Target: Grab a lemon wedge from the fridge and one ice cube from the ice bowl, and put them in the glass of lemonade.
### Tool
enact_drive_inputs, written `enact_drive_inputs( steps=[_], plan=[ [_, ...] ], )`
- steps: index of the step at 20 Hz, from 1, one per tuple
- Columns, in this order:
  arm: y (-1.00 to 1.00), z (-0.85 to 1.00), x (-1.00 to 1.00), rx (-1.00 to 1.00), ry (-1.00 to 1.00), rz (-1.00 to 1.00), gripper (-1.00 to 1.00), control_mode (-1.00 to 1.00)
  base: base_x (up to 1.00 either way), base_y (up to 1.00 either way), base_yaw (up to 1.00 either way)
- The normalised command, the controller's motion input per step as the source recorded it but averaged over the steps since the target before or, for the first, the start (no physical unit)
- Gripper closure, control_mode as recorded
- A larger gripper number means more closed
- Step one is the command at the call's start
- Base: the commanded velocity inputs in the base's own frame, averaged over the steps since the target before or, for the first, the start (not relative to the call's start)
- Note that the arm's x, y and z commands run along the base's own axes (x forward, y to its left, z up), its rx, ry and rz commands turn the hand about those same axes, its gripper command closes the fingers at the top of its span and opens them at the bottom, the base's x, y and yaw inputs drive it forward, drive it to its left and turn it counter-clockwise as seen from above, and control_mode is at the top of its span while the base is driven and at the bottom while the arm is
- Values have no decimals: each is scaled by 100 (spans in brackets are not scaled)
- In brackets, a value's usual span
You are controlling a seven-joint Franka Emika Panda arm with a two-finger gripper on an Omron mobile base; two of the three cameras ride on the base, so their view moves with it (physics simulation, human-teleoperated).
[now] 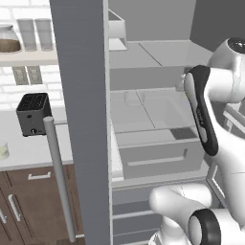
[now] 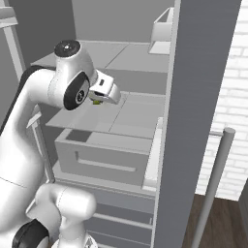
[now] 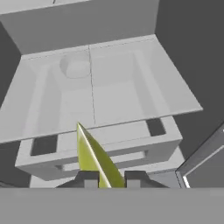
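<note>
Lemon wedge (image 3: 97,162), yellow-green, sits clamped between the two dark fingertips (image 3: 87,178) of the gripper (image 3: 108,179), its thin point rising away from the jaws in the hand view; the jaws are drawn close together on it. In the right base view a small yellow-green patch (image 2: 97,101) shows under the white hand (image 2: 104,89), which is held inside the open fridge (image 2: 203,97), above the clear glass shelf (image 2: 121,116). Beyond the jaws lies that shelf, with a faint round mark on it towards the back, and below it a grey drawer (image 3: 105,146) with a slot handle. The fridge door (image 1: 81,95) stands open, its long silver bar handle (image 1: 60,182) facing the room. On the desk (image 1: 28,148) to the left stand a dark toaster (image 1: 33,114) and, at the picture's edge, the glass of lemonade (image 1: 3,149), well apart from the gripper. Two grey glasses (image 1: 36,33) and a brown-filled jar (image 1: 8,39) occupy the wall shelf above.
</note>
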Motion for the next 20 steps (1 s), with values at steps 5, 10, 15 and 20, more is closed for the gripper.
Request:
enact_drive_inputs(
  steps=[5, 10, 15, 20],
  plan=[
    [0, -100, -88, -4, 45, 4, 100, -100, 0, 0, 0],
    [0, -70, -53, 0, -12, 7, 100, -100, 0, 0, 0],
    [0, -31, -31, 0, -48, 3, 100, -100, 0, 0, 0],
    [0, -5, -38, 0, -12, 1, 100, -100, 0, 0, 0]
  ],
)
